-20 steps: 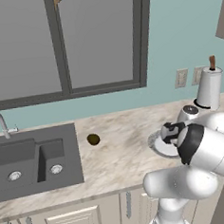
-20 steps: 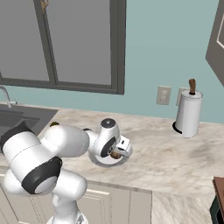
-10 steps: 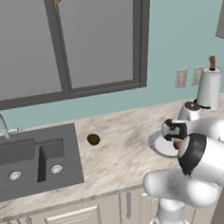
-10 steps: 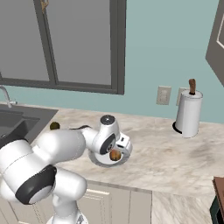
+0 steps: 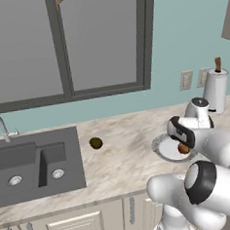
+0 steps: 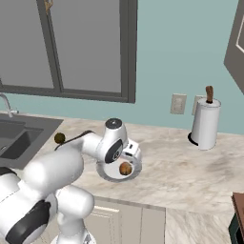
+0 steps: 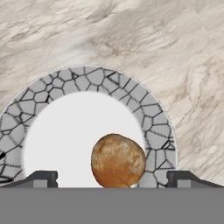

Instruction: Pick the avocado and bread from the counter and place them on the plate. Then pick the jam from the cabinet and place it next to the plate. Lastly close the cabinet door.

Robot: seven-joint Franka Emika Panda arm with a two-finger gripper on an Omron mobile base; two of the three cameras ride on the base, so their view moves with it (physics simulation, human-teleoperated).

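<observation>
The claw [image 7: 112, 177] is released, its tips spread wide either side of the small round orange-brown bread roll [image 7: 118, 160], which rests on the round white plate with a grey speckled rim [image 7: 144, 113]. Bread looks placed. Next comes the dark olive-green avocado [image 5: 95, 143], well apart on the beige marbled table [image 5: 125, 155] near the sink: lift clear, swing over.

the beige marbled surface [image 5: 125, 155] carries the plate [image 7: 153, 127], the avocado [image 5: 95, 143] well apart near the sink [image 5: 33, 165], and a paper towel roll [image 6: 205, 123] by the wall.
</observation>
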